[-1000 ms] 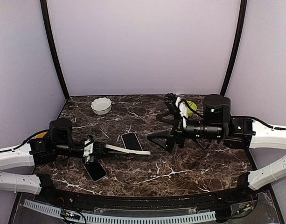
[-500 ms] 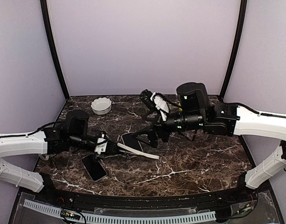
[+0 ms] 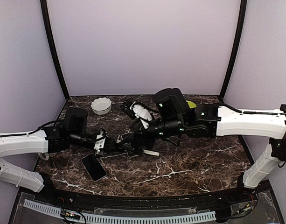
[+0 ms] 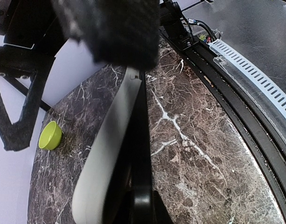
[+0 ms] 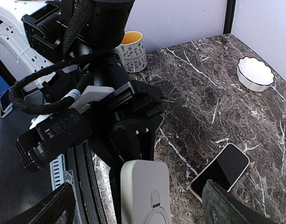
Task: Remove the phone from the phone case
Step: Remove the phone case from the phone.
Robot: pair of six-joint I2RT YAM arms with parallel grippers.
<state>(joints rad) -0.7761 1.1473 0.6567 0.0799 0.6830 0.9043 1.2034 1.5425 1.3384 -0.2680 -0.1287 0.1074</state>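
My left gripper (image 3: 109, 143) is shut on one end of the white phone case (image 3: 149, 152) and holds it level above the table. The right wrist view shows the case's (image 5: 145, 196) white back with a ring mark. Seen edge-on in the left wrist view, the case (image 4: 103, 158) has a black slab along its other face, which looks like the phone (image 4: 139, 135). My right gripper (image 3: 133, 145) is open at the case's free end, one finger (image 5: 231, 205) on each side and not pressing it. The left gripper (image 4: 143, 207) clamps the case's near end.
One loose phone (image 3: 94, 167) lies face up by the front edge, another phone (image 5: 220, 170) lies beside the case under my right gripper. A white bowl (image 3: 101, 105) and a green cup (image 3: 191, 106) stand at the back. A patterned mug (image 5: 131, 50) stands behind the left arm.
The right arm has swung left across the table until its open fingers straddle the case's free end. The left arm moved right with the case, then held still.
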